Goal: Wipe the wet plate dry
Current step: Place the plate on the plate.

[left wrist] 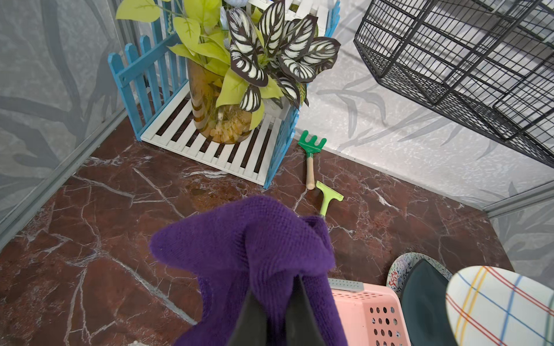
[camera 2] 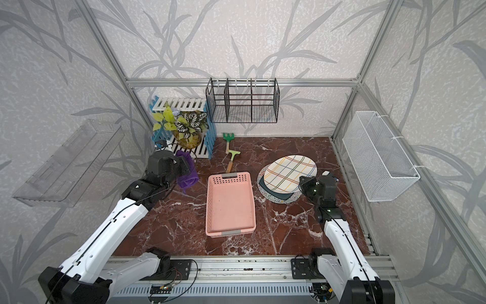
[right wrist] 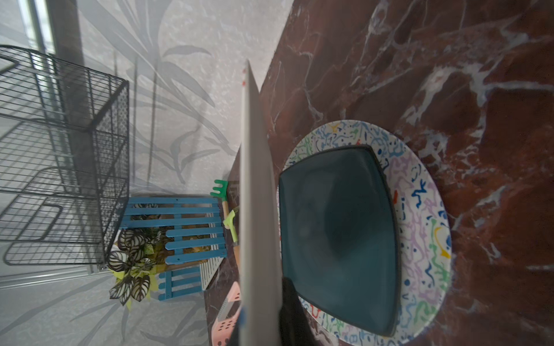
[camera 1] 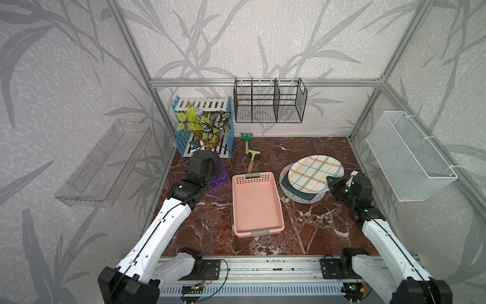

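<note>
The plate [camera 1: 314, 171] [camera 2: 289, 171] is white with coloured plaid lines. It is lifted and tilted above two other plates at the right of the table. My right gripper [camera 1: 330, 181] [right wrist: 263, 323] is shut on its near rim, and the right wrist view shows the plate [right wrist: 257, 209] edge-on between the fingers. A purple cloth [camera 1: 218, 179] [camera 2: 185, 179] [left wrist: 245, 248] hangs bunched from my left gripper [left wrist: 277, 314], which is shut on it at the far left, in front of the plant stand. Cloth and plate are well apart.
A dark teal square plate [right wrist: 338, 233] lies on a speckled round plate [right wrist: 419, 224] under the held one. A pink basket [camera 1: 256, 205] sits mid-table. A green rake [camera 1: 247, 138], a scraper [camera 1: 253, 158], a fenced plant stand [camera 1: 202, 126] and a black wire rack [camera 1: 269, 102] stand behind.
</note>
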`<state>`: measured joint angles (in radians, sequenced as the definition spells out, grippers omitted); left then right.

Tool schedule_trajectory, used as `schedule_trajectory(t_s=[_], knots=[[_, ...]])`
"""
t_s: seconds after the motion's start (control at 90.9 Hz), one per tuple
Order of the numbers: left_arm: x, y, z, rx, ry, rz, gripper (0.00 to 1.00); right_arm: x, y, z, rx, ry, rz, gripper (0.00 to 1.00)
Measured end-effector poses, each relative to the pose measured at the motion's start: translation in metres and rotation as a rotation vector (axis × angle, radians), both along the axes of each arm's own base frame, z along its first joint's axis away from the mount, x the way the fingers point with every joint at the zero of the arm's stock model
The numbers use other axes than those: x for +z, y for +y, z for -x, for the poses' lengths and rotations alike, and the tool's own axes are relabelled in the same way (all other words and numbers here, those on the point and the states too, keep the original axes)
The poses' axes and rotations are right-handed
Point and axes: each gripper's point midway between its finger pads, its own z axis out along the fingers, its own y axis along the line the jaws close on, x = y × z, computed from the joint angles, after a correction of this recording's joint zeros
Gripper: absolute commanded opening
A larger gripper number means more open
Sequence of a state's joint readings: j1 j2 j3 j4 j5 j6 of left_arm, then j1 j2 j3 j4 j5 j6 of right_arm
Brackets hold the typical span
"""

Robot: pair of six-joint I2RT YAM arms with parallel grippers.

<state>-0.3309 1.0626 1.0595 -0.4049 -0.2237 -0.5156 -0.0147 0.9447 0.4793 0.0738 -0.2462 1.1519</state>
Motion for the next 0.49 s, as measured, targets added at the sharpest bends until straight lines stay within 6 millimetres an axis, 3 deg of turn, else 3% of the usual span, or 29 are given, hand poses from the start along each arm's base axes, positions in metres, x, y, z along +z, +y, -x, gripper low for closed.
schedule_trajectory(t_s=[0.154,0.495], knots=[[0.003,-0.002,0.003,-0.017,-0.015,0.021,0.00,-0.028,0.008,-0.003,0.052,0.064,-0.002,0.00],[0.001,-0.005,0.003,-0.033,-0.020,0.042,0.00,-0.054,0.021,-0.018,0.151,0.093,-0.009,0.00]])
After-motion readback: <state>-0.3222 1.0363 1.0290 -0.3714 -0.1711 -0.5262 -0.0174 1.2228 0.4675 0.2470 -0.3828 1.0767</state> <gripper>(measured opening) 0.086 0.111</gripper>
